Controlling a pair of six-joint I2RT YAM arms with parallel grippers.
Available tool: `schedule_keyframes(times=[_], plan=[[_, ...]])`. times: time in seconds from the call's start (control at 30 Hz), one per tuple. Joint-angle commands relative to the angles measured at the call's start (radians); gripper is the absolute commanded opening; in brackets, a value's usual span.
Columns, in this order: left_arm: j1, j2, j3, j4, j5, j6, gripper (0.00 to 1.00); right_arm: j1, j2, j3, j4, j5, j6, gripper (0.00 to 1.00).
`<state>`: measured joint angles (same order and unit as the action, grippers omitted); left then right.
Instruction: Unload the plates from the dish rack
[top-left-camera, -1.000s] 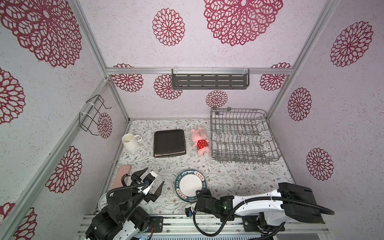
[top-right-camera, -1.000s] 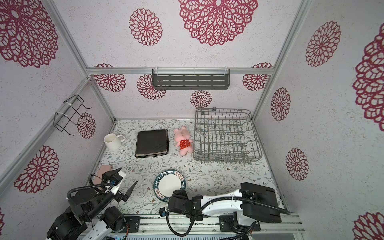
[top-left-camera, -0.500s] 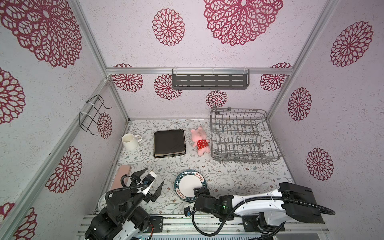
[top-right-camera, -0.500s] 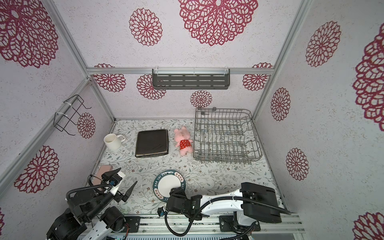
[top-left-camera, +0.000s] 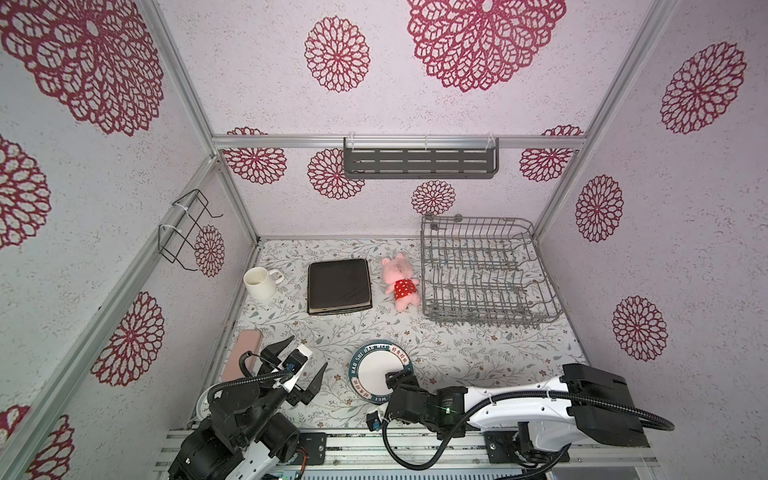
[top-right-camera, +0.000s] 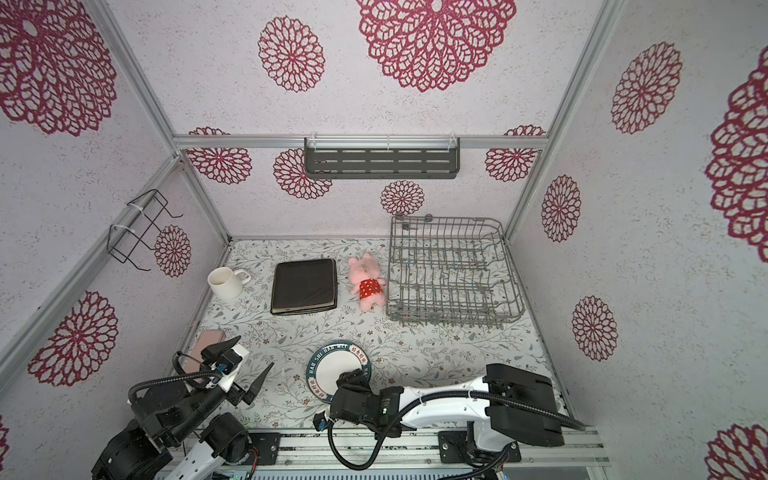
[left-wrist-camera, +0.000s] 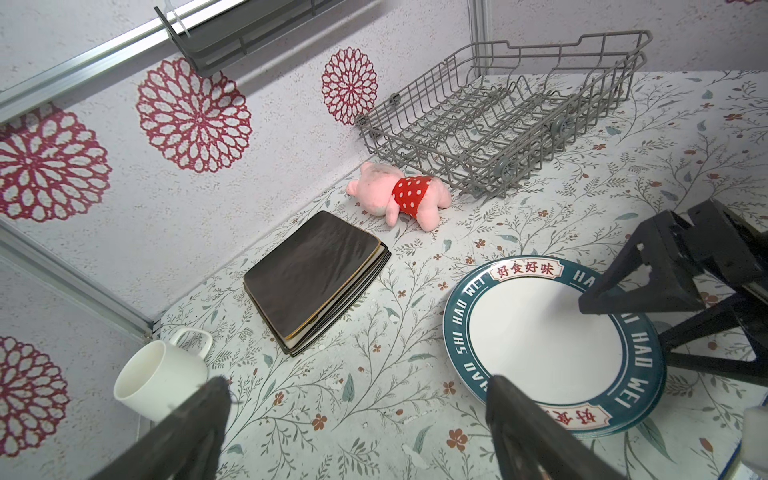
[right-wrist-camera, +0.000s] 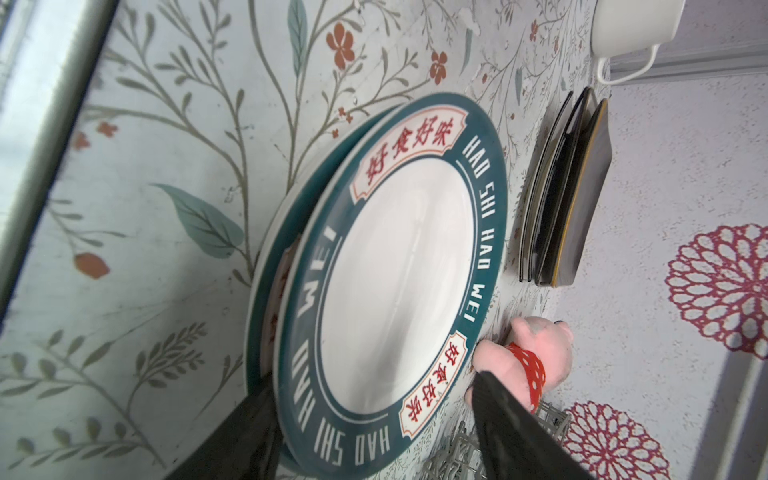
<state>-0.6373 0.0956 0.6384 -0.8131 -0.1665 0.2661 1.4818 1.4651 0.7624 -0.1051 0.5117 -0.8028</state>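
Plates (top-left-camera: 372, 370) are all lying off the empty dish rack (top-left-camera: 490, 316), and I am holding my left gripper (top-left-camera: 307, 351) and right gripper (right-wrist-camera: 372, 380) open, carrying nothing.

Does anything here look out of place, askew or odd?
A pink plush pig lies beside the dish rack, a toy among crockery. The top round plate sits slightly offset on the lower plate, whose rim shows along one side. The square plates are stacked a little fanned. Nothing looks spilled or broken.
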Motion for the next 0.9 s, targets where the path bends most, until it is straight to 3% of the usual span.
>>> schedule_keyframes(times=[0.0,0.13,0.2,0.6,0.87], plan=[[-0.018,-0.016,-0.009,0.017,0.009,0.017,0.97,-0.005,-0.042,0.038,-0.071,-0.036,0.000,0.78],[-0.018,-0.017,-0.009,0.018,0.012,0.016,0.97,-0.013,-0.052,0.068,-0.113,-0.061,0.010,0.86],[-0.018,-0.016,-0.009,0.016,0.012,0.016,0.97,-0.016,-0.061,0.080,-0.134,-0.074,0.014,0.99],[-0.019,-0.004,-0.008,0.017,0.008,0.009,0.97,-0.050,-0.150,0.235,-0.270,-0.099,0.052,0.99],[-0.018,-0.005,-0.008,0.018,-0.004,0.009,0.97,-0.259,-0.314,0.370,-0.234,-0.093,0.302,0.99]])
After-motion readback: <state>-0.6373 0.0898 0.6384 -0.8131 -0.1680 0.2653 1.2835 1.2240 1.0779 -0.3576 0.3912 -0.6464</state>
